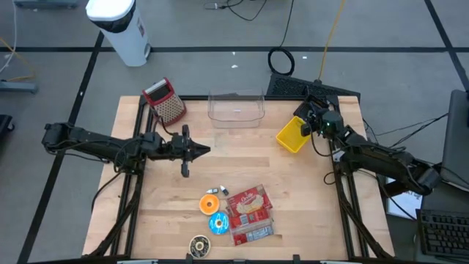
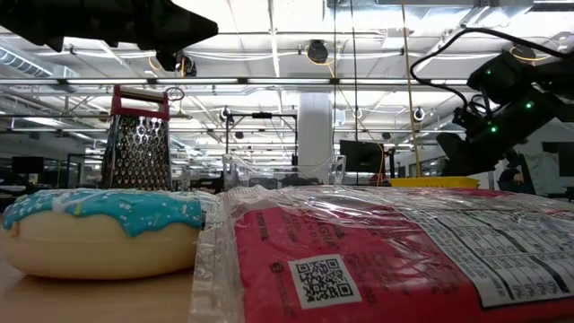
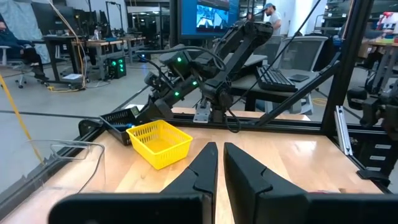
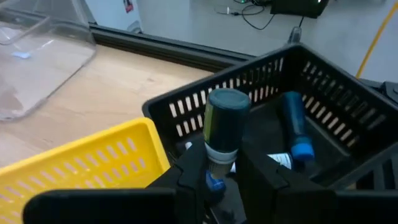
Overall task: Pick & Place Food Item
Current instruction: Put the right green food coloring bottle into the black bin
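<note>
While our right tool (image 4: 222, 167) is gripping a dark cylindrical bottle (image 4: 224, 129) over the black slotted basket (image 4: 323, 93) for dropping, our closed left tool (image 1: 196, 150) is waiting mid-surface.

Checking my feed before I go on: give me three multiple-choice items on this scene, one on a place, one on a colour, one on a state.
1. Where is the yellow plastic basket?
A. Beside the black slatted basket
B. Inside the clear tub
C. On top of the food packets

2. What colour is the icing on the iced doughnut?
A. Pink
B. Blue
C. Brown

3. What is the state of the right hand?
A. Open and empty
B. Shut on the grater
C. Shut on a small dark-capped bottle

Key: 1 A, the two baskets sit side by side at the table's corner; 2 B, the low view shows blue icing; 3 C, the bottle stands between the fingers.
</note>
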### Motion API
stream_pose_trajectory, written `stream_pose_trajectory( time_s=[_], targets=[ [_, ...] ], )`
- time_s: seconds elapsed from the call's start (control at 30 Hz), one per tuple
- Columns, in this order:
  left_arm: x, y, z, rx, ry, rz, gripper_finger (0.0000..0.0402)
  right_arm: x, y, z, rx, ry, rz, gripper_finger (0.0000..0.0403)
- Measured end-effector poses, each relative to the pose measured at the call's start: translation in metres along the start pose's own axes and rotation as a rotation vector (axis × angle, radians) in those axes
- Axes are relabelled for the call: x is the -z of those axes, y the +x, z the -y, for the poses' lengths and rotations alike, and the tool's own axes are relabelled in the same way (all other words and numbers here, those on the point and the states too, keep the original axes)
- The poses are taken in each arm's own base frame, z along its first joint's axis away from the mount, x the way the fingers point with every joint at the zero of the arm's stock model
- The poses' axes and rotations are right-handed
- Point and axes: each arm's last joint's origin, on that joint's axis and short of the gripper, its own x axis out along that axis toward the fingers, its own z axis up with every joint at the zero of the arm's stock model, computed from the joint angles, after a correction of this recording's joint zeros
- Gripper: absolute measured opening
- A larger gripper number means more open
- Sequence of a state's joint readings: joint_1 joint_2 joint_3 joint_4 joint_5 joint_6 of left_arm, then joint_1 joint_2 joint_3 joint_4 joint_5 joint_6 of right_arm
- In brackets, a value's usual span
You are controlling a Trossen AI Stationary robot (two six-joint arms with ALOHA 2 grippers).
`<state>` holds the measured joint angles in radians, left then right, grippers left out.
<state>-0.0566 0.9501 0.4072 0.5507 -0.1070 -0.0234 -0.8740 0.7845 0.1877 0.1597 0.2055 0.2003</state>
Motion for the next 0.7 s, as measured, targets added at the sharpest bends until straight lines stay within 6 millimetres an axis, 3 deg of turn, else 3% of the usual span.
stream_pose_trajectory(
  time_s=[0.43, 0.7],
  targets=[
    [0.0, 0.0, 0.0, 0.0, 0.0, 0.0, 0.0026, -0.0002, 0.0001, 0.0006, 0.007, -0.008, 0.003, 0.0079],
    [0.0, 0.0, 0.0, 0.0, -0.006, 0.0, 0.0026, -0.0003, 0.0001, 0.0006, 0.008, -0.002, 0.005, 0.0121]
  ],
)
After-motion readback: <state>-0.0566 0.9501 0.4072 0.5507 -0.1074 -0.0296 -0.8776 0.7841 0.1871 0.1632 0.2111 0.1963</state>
